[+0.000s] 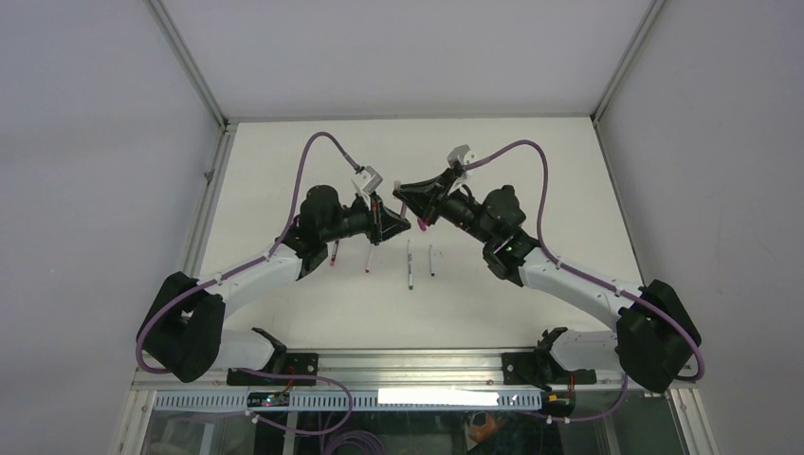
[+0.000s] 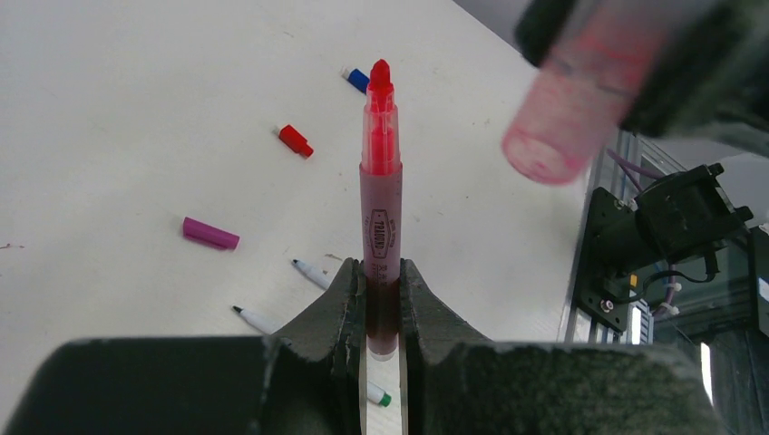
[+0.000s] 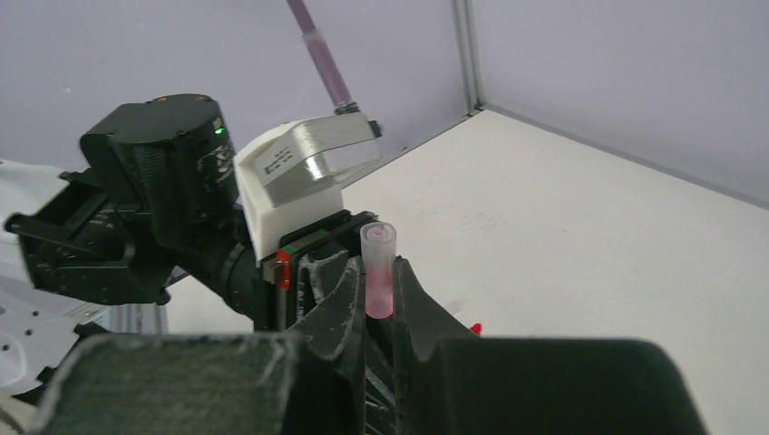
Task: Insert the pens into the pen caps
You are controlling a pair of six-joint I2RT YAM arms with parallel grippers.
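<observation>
The left gripper (image 2: 381,276) is closed on a red pen (image 2: 381,195), tip up, and the right gripper (image 3: 379,288) pinches a translucent pink cap (image 3: 378,243) near that tip, above mid-table. A magenta cap (image 2: 210,233), a red cap (image 2: 295,140), a blue cap (image 2: 356,79) and 4 thin pens (image 2: 313,272) lie loose on the matte white table (image 1: 531,161), between grey walls (image 1: 95,114).

The pink cap (image 2: 580,100), above and right of the left gripper's (image 2: 382,272) jaws, is blurred and cut by the top edge, and a white pen (image 2: 316,274) runs out of sight behind those jaws.
</observation>
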